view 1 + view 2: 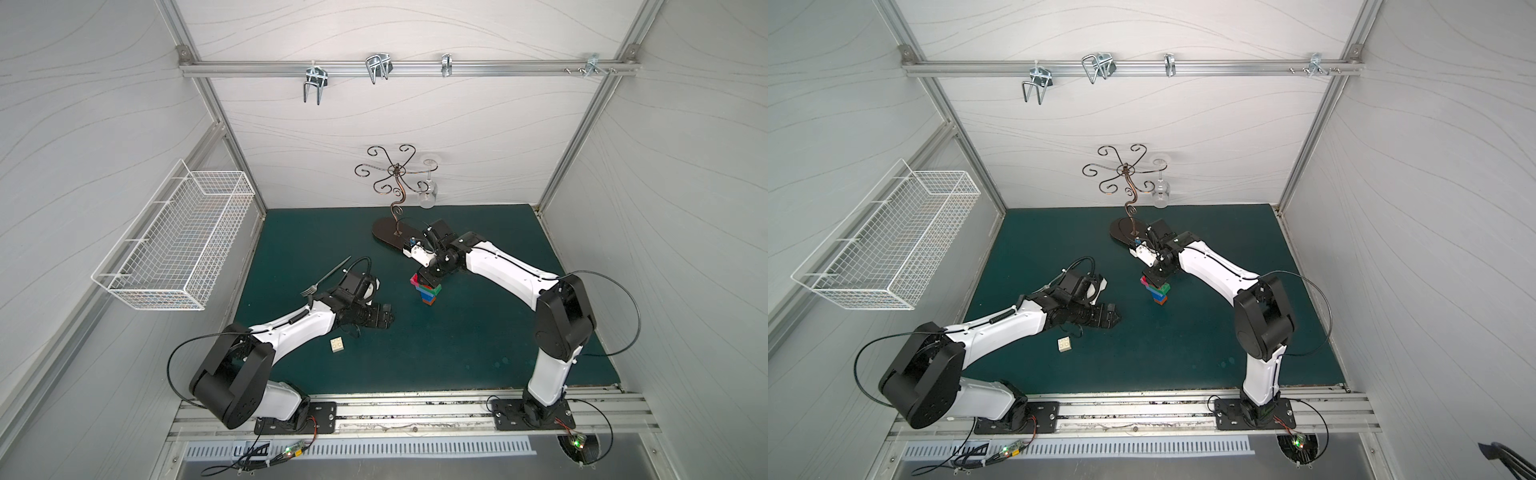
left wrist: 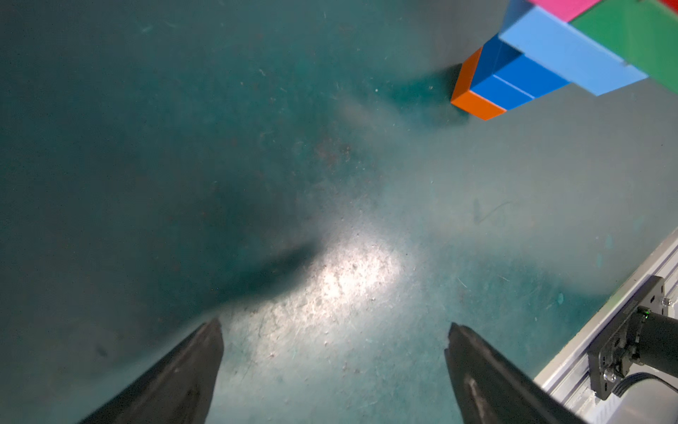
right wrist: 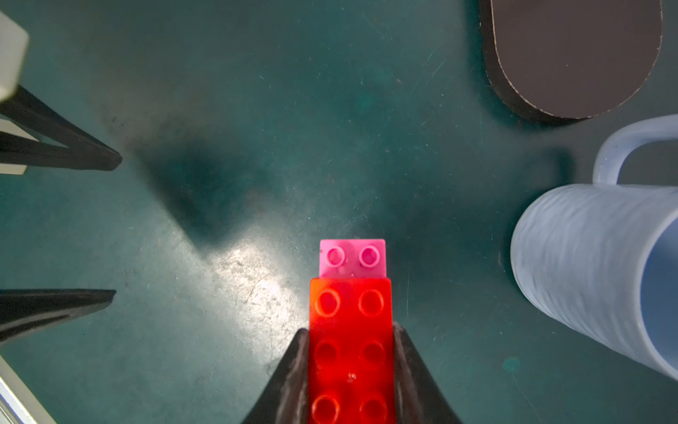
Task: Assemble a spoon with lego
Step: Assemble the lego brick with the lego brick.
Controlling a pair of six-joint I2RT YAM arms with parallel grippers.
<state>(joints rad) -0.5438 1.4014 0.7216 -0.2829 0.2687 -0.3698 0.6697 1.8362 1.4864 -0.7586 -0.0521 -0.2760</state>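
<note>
Red brick (image 3: 350, 304) half-hidden in right pincer (image 3: 350, 328)

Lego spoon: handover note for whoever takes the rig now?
Left gripper: jaws open, empty, over the mat.
Right gripper: jaws shut on the red brick atop the spoon, which stands upright mid-mat, orange stem end down.
Done: orange, two blue, light blue, green, pink and red bricks joined.
Left: the white brick lies loose on the mat beside the left arm; it probably goes on the head next.
</note>
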